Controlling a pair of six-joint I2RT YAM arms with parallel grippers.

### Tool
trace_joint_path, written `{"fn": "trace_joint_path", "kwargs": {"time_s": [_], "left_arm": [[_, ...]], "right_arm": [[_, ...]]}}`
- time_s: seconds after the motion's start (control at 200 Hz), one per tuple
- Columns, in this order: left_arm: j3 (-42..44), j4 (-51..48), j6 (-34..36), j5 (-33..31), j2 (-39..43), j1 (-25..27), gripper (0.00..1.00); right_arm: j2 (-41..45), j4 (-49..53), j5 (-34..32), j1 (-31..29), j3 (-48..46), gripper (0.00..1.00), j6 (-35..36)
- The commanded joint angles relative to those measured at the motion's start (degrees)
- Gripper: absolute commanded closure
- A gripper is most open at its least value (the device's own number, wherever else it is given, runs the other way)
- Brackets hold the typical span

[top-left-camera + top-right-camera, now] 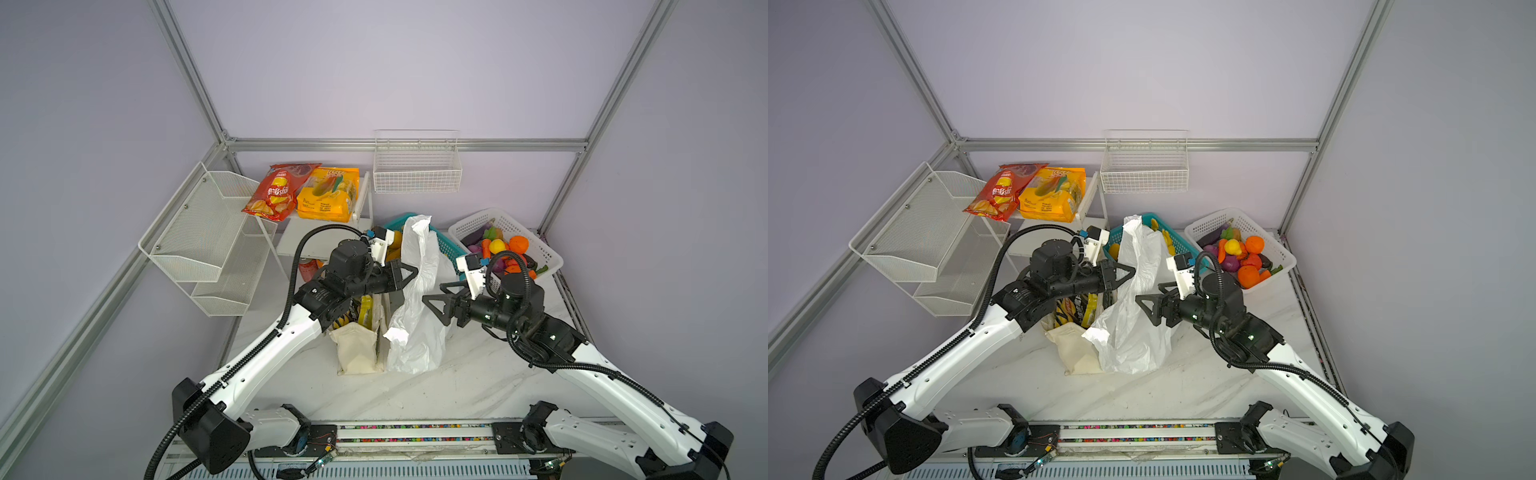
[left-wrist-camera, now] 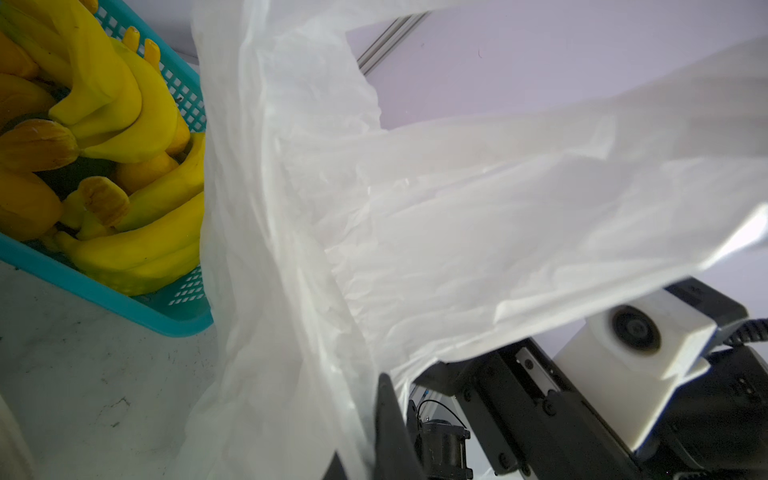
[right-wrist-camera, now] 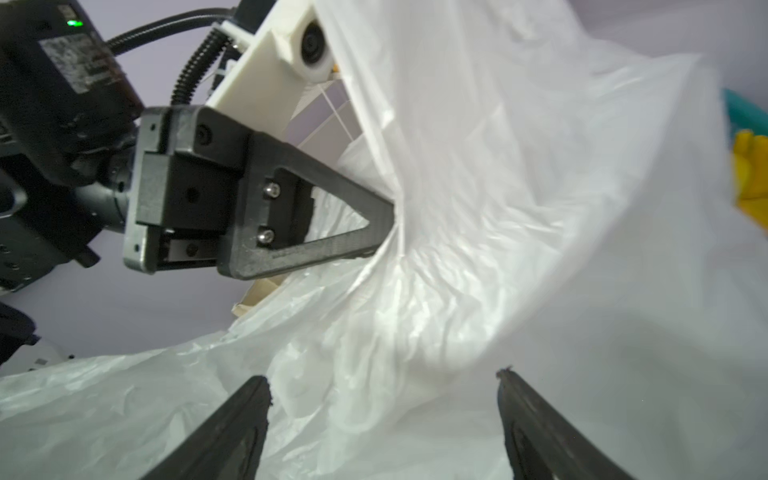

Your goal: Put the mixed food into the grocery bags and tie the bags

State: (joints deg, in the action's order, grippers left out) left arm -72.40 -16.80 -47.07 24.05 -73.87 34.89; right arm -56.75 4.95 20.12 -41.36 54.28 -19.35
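A thin white plastic grocery bag (image 1: 415, 332) (image 1: 1133, 332) stands mid-table, its top pulled upward. My left gripper (image 1: 412, 270) (image 1: 1131, 270) (image 2: 365, 415) is shut on a handle of it; the film (image 2: 415, 208) fills the left wrist view. My right gripper (image 1: 433, 293) (image 1: 1148, 292) (image 3: 382, 376) stands open just right of the bag, plastic (image 3: 498, 208) in front of its jaws, nothing gripped. Beside the bag stands the cream canvas tote (image 1: 357, 345) (image 1: 1075, 349), holding the black chip bag (image 1: 1069, 309) and a yellow packet (image 1: 365, 311). Bananas (image 2: 137, 245) (image 1: 395, 241) lie in the teal basket (image 2: 124, 299) (image 1: 446, 245).
A white basket (image 1: 536, 245) (image 1: 1275, 249) of toy produce, with a purple eggplant (image 1: 473, 237), sits at the back right. A red chip bag (image 1: 274, 193) and an orange-yellow packet (image 1: 328, 195) lie on a rear shelf. A mesh rack (image 1: 208, 245) lines the left wall, a wire basket (image 1: 415, 174) the back.
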Motion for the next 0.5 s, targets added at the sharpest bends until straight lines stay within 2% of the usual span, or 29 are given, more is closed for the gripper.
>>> {"fn": "trace_joint_path", "kwargs": {"time_s": [0.0,0.24,0.375,0.495], "left_arm": [[2.38,3.93,-0.5,1.97,2.38,0.07,1.0],[4.2,4.14,0.97,1.17,3.17,0.44,1.0],[4.37,4.13,1.67,1.17,3.22,0.7,1.0],[4.37,4.15,1.89,1.44,3.19,0.83,1.0]], "right_arm": [[0.74,-10.39,-2.66,-0.47,-0.8,0.13,-4.2],[-0.92,-12.23,-10.79,-0.47,1.95,0.2,-4.29],[-5.02,-11.11,-11.26,-0.94,5.6,0.19,-1.42],[-6.39,-11.19,-14.31,-2.61,6.88,0.15,1.27]]}}
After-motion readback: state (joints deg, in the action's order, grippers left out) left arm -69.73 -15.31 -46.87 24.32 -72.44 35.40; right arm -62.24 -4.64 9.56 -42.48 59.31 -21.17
